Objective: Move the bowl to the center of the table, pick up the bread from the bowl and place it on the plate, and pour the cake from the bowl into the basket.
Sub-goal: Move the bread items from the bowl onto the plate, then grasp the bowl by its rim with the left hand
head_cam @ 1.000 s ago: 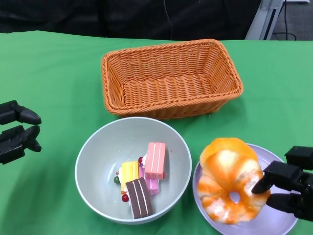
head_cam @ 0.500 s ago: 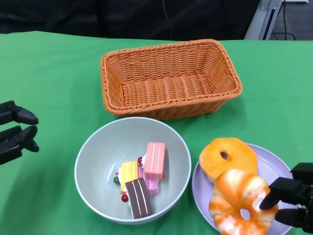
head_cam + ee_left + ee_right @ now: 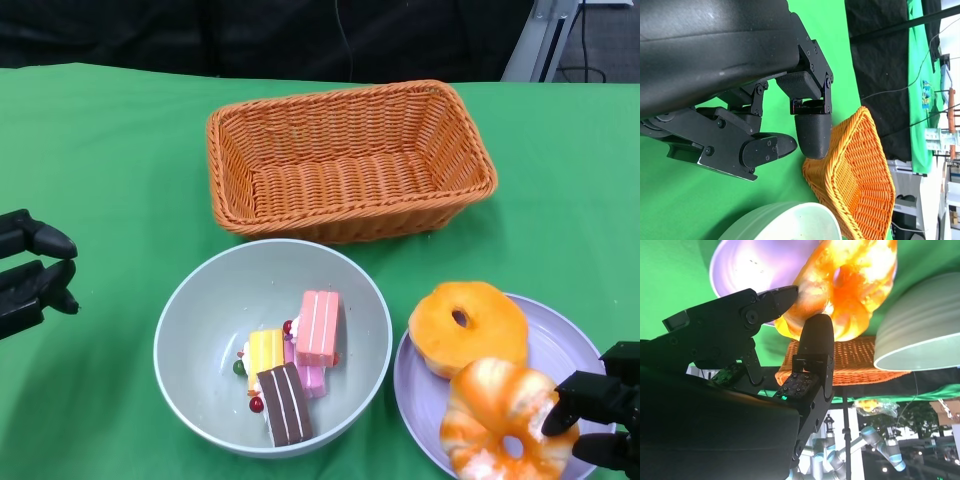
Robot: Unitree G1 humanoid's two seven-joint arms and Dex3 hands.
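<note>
There are two bread rings (image 3: pixel 468 328), four cake slices (image 3: pixel 317 327), one bowl (image 3: pixel 200 300), one plate (image 3: pixel 560 345) and one basket (image 3: pixel 350 160).

Left robot hand (image 3: pixel 790 132) just hanging over the green counter (image 3: pixel 700 200)
Nothing in its fingers; orange basket (image 3: pixel 855 175) and pale bowl (image 3: pixel 790 222) rim nearby.

Both robot hands are matte black w/ blocky linked segments and rounded, smooth fingertips. Left hand (image 3: pixel 790 125) shows small round screws along its links; right hand (image 3: pixel 790 340) carries exposed circuit boards w/ a green light.
</note>
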